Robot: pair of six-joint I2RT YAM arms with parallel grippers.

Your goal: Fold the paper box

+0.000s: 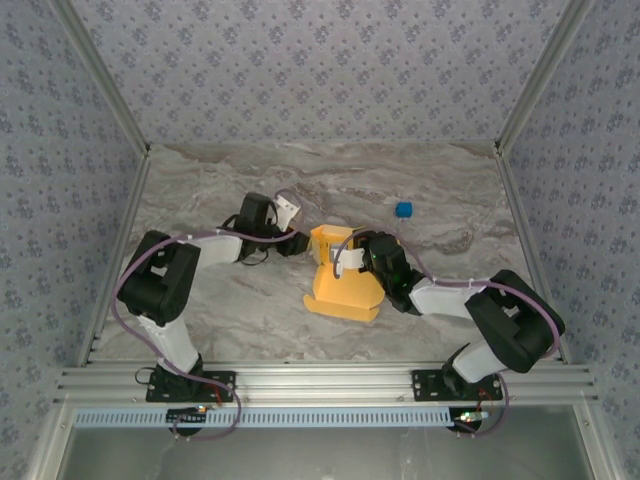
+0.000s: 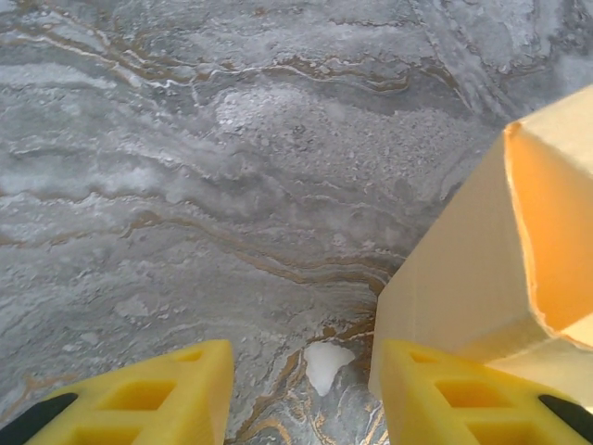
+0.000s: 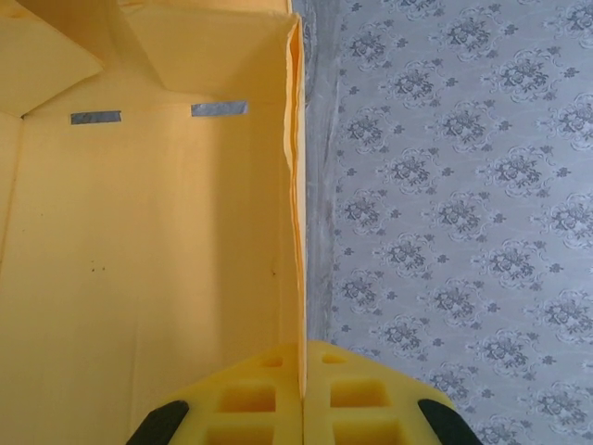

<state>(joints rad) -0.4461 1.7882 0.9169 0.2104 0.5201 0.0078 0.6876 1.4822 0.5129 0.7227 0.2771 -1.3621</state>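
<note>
The paper box [image 1: 343, 285] is yellow-orange card, partly raised, with several walls upright and a flap lying flat on the table toward the front. My right gripper [image 1: 340, 256] is shut on the top edge of a wall. In the right wrist view that thin edge runs between the closed fingers [image 3: 250, 399], and the box's inside [image 3: 148, 232] is to the left. My left gripper [image 1: 303, 243] is at the box's left side. In the left wrist view it [image 2: 306, 394] is open over bare table, and its right finger [image 2: 463, 399] is against the box's outer wall [image 2: 454, 287].
A small blue object [image 1: 403, 209] lies on the marble table [image 1: 220, 310] at the back right. Patterned walls enclose the table on three sides, and an aluminium rail [image 1: 320, 380] runs along the near edge. Two grey tape strips [image 3: 219, 108] mark the box's inside.
</note>
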